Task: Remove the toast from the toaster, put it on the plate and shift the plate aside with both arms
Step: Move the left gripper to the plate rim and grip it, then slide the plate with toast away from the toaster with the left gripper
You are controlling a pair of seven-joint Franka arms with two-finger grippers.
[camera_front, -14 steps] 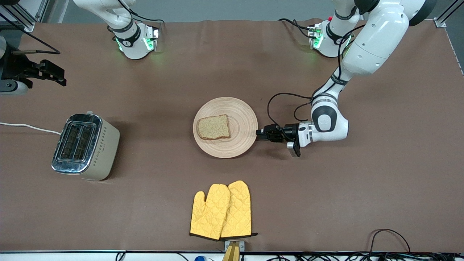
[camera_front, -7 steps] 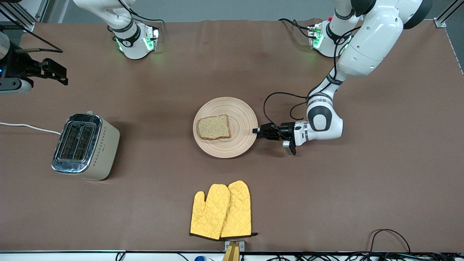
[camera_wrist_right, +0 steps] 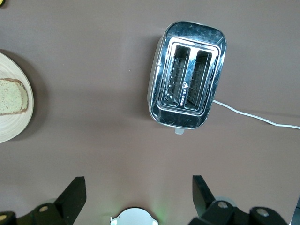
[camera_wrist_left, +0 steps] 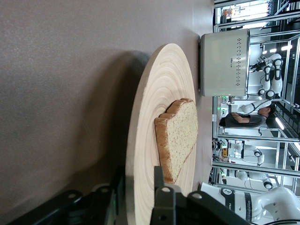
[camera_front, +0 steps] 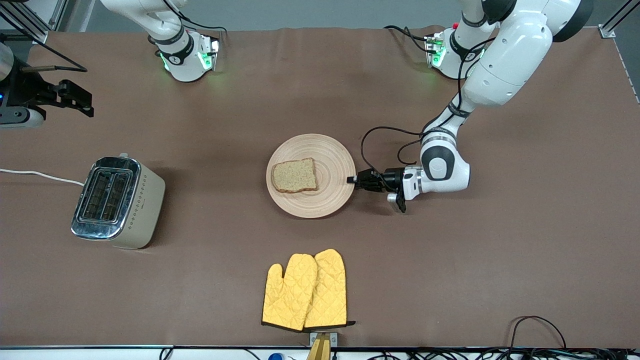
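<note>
The round wooden plate lies mid-table with the toast flat on it, toward the right arm's end. My left gripper is low at the plate's rim on the left arm's side. In the left wrist view the left gripper is open, with one finger over the plate and the other under its rim, and the toast is just past them. My right gripper waits high over the right arm's end of the table, open and empty.
A chrome and cream toaster with empty slots stands toward the right arm's end, seen from above in the right wrist view, with its white cord trailing off the table. Two yellow oven mitts lie near the front edge.
My left gripper has slid toward the plate until its fingers reach over and under the rim. Plate, toast and right arm have not moved.
</note>
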